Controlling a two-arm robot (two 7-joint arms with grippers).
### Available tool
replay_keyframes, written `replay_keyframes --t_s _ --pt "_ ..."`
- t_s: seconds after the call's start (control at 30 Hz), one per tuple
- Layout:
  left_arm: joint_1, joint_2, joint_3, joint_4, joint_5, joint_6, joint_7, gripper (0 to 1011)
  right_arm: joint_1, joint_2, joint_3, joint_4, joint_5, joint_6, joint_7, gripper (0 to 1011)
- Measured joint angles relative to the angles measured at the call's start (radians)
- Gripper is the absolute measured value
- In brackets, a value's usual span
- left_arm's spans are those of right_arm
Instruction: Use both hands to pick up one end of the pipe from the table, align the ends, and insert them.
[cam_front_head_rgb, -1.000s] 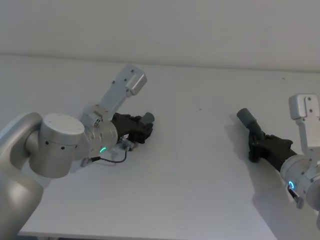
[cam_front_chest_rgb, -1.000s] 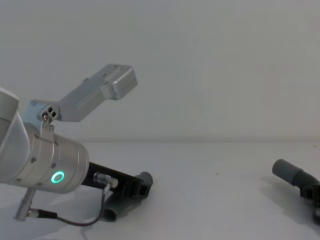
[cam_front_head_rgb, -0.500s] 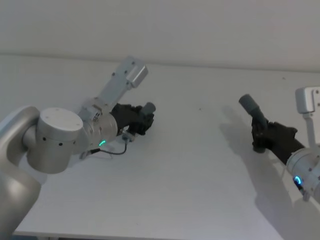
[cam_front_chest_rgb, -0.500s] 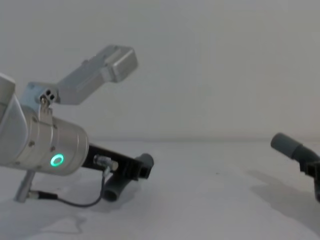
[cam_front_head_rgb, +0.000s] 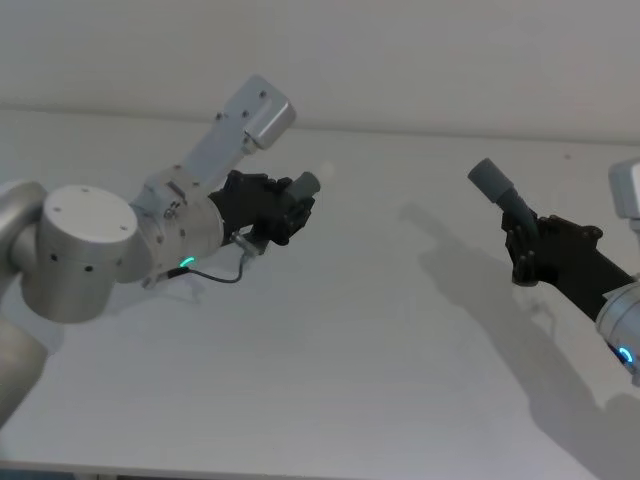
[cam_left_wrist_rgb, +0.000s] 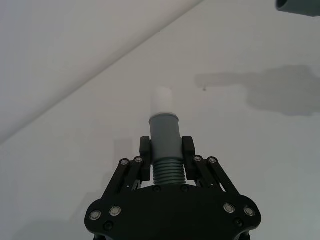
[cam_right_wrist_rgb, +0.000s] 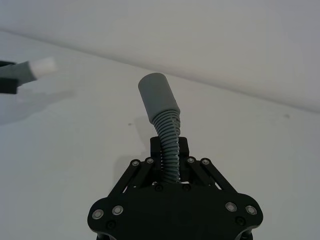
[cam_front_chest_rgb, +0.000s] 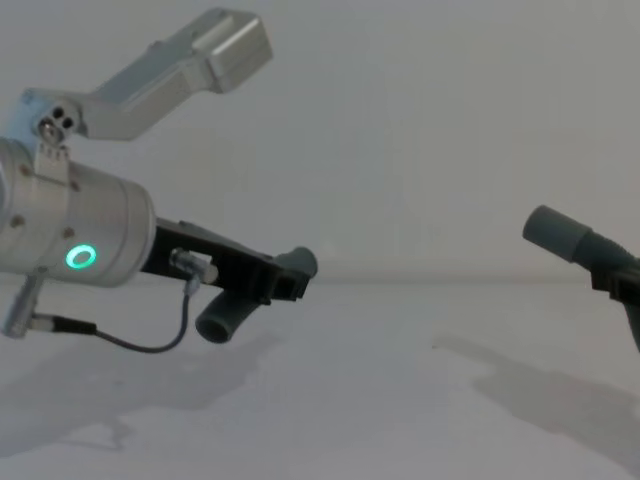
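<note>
Fingers (cam_left_wrist_rgb: 145, 150) of the left gripper (cam_left_wrist_rgb: 166, 149) are closed on the pipe (cam_left_wrist_rgb: 167, 172). They pinch the smooth grey cuff (cam_left_wrist_rgb: 165, 131) just ahead of the ribbed section, and the white tip (cam_left_wrist_rgb: 162, 99) sticks out beyond them.

Head view: left gripper (cam_front_head_rgb: 290, 208) is above the bench (cam_front_head_rgb: 330, 350), left of centre. The cuff points toward the right and the far wall (cam_front_head_rgb: 400, 50), with a shadow (cam_front_head_rgb: 200, 290) on the bench below the arm.

Chest view: a short grey length of pipe (cam_front_chest_rgb: 222, 320) hangs below and behind the left gripper (cam_front_chest_rgb: 288, 280), clear of the bench.

Right gripper (cam_right_wrist_rgb: 170, 147): fingers (cam_right_wrist_rgb: 155, 147) closed on the ribbed section of pipe. That section bends slightly and ends in the wider grey socket (cam_right_wrist_rgb: 157, 97), some way out past the fingertips.

Head view: right gripper (cam_front_head_rgb: 525, 245) is at the right side, also off the bench, with the socket (cam_front_head_rgb: 492, 180) tilted up and toward the left.

Chest view: socket (cam_front_chest_rgb: 556, 232) near the right edge.

The two ends are well apart across the middle of the bench, turned roughly toward each other but not lined up. The right wrist view shows the white tip (cam_right_wrist_rgb: 42, 65) far off; the left wrist view shows the socket rim (cam_left_wrist_rgb: 297, 5) far off.
</note>
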Motion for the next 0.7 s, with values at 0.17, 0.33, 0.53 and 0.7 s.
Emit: replay_keyframes --t_s 0.17,0.33,0.53,0.7 --pt "-0.015 0.046 0.007 -0.019 0.004 -0.025 -0.061 360 -0.001 0.039 0.001 -0.006 0.015 -0.035 0.06 177" --pt "-0.035 0.11 0.013 -0.041 0.009 -0.058 -0.137 360 -0.002 0.084 0.001 -0.007 0.035 -0.075 0.138 177" --pt "-0.051 0.178 0.013 -0.065 0.011 -0.091 -0.204 360 0.002 0.137 0.001 -0.005 0.063 -0.116 0.226 176" --pt "-0.063 0.217 0.013 -0.076 0.009 -0.115 -0.248 360 0.007 0.173 -0.001 0.0 0.086 -0.145 0.295 176"
